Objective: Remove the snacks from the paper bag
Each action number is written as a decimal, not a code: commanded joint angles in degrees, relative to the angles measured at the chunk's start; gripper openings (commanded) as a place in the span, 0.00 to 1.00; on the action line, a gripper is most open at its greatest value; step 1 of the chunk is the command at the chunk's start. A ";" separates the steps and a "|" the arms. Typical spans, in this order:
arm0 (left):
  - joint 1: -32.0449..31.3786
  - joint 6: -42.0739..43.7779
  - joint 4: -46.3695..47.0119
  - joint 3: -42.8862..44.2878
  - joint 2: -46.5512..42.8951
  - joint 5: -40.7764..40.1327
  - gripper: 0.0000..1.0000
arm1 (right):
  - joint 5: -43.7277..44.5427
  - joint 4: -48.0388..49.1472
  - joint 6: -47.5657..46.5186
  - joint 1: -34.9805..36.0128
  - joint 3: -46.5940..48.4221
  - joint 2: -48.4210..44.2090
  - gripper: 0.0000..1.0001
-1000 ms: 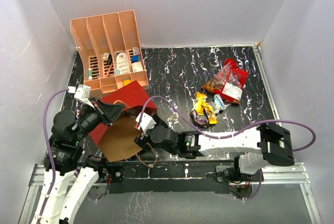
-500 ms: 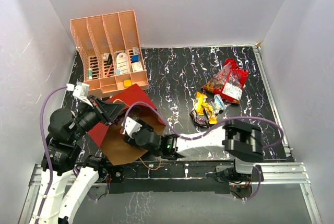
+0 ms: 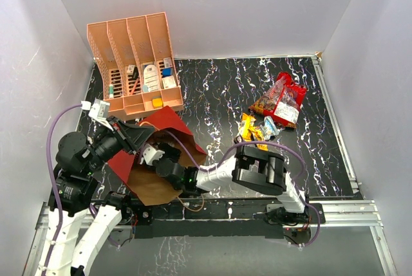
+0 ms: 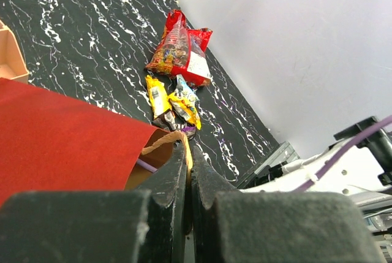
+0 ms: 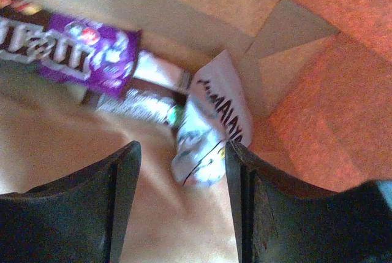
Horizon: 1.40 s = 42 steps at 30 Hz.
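Reaching step: the right gripper (image 5: 180,171) is sunk deep inside the paper bag (image 3: 166,118), which is laid on its side at the near left of the table (image 3: 219,89), with its mouth turned towards the arms.
Left gripper (image 4: 187,171): its fingers are pressed together on the bag's cord handle, and the mouth is held up and open by that pinch.
Right fingers: they are spread wide and nothing is gripped; a white packet (image 5: 211,122) is framed between them.
Left inside: the white packet and a purple packet (image 5: 92,57) are seen on the kraft floor, close to the bottom fold.
Already out: a sweets bag (image 3: 283,101) and a cluster of small packets (image 3: 254,131) are laid on the table to the right, well apart from the paper bag.
Progress: the task is judged well along, with at least two packets to be fetched.
Next move: the open fingers are to be eased forward around the white packet, closed on it, and drawn back through the mouth.
Care needed: the film may slip, and the kraft floor may be pinched along with it.
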 commanded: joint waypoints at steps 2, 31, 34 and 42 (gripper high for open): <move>0.36 1.21 0.58 3.84 0.13 2.83 0.00 | 2.12 10.03 -3.36 -2.97 4.78 3.87 0.61; 0.32 0.12 5.29 -8.29 -4.39 -0.42 0.00 | -5.43 1.64 4.71 -5.64 6.62 -0.83 0.07; 0.31 0.00 6.10 -9.22 -4.59 -0.22 0.00 | -5.89 2.55 5.10 -4.62 3.26 -3.60 0.07; 0.31 0.69 7.15 -7.22 -4.04 0.29 0.00 | -9.59 2.23 10.65 -2.94 -5.50 -8.92 0.07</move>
